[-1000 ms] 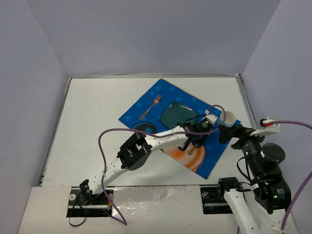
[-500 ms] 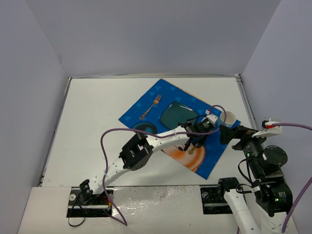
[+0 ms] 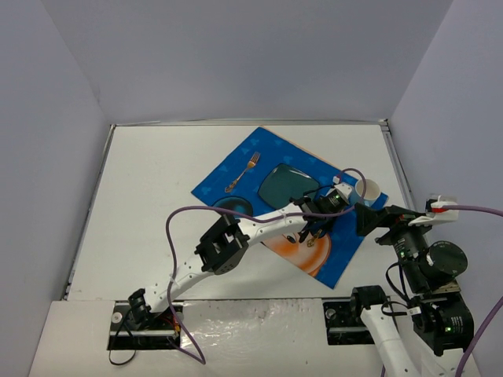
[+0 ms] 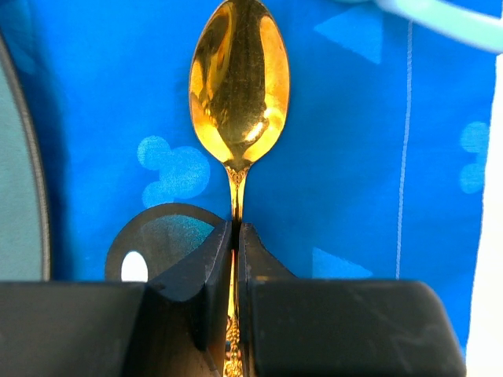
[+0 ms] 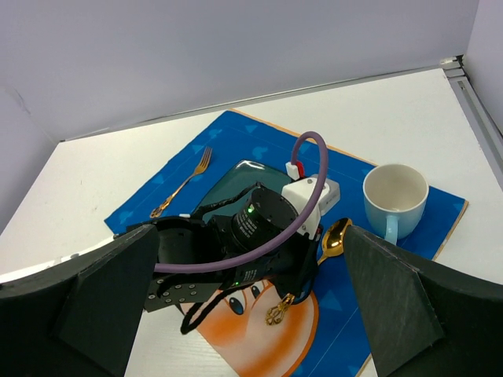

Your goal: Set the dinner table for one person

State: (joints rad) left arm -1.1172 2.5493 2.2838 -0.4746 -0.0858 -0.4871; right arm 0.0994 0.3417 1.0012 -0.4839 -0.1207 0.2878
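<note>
The jaws of the left gripper (image 4: 236,236) are clenched on the handle of one gold spoon (image 4: 240,86) over one blue Mickey placemat (image 4: 354,157); those of the right gripper (image 5: 250,259) stand wide apart, empty. One mug (image 5: 395,196), one fork (image 5: 182,184) and one teal plate (image 3: 284,184) lie on this placemat, which lies on the white surface (image 3: 149,196).

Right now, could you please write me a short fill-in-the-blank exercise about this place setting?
1. The left gripper grips the gold spoon by its ___.
2. The light blue mug stands upright and ___ on the Mickey Mouse placemat.
3. In the top view, the fork lies on the placemat to the ___ of the teal plate.

Missing words: handle; empty; left
</note>
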